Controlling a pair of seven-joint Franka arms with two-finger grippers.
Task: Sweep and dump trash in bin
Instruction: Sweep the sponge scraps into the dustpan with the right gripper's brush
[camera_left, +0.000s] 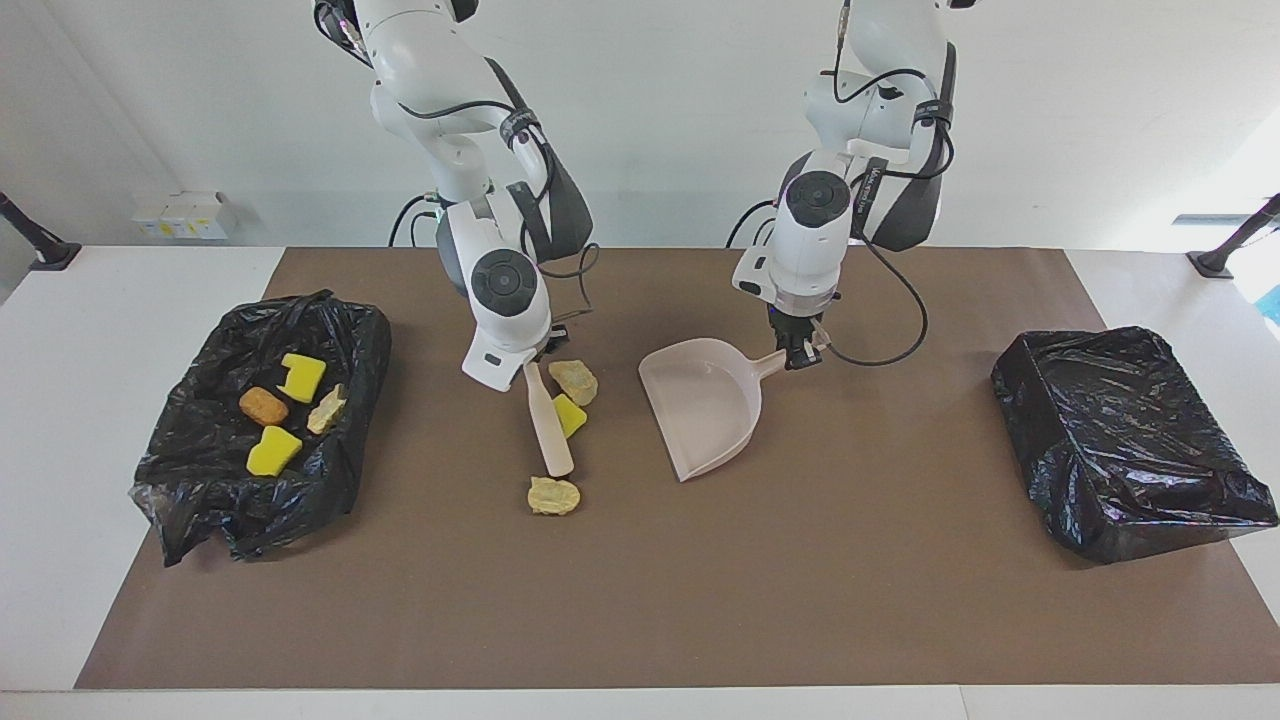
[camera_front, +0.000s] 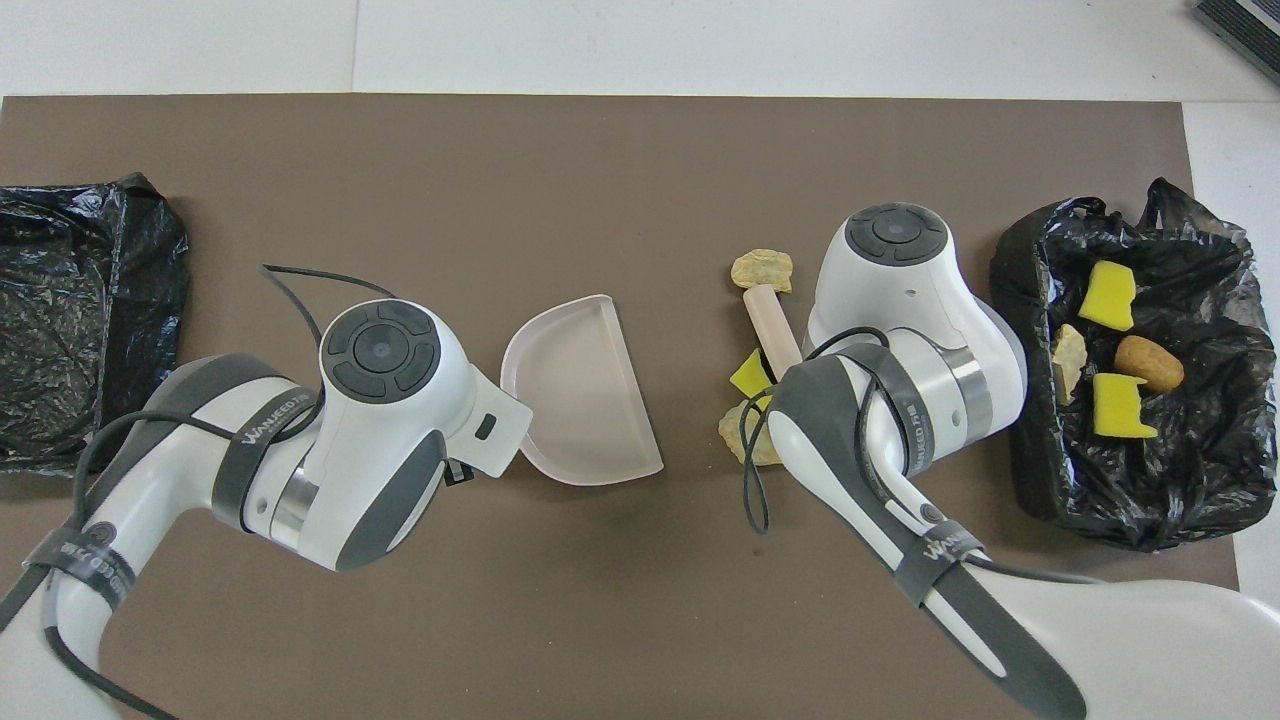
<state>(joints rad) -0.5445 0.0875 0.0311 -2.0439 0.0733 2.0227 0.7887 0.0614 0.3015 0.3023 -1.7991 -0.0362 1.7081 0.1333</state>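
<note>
3 trash bits flank brush beside dustpan.

Bright, even light; soft shadows.

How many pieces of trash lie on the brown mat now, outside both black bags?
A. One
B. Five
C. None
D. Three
D: on the mat there are one foam lump nearer to the robots, a yellow sponge wedge beside the brush, and another foam lump at the brush's tip; the other four pieces lie in the bag at the right arm's end.
</note>
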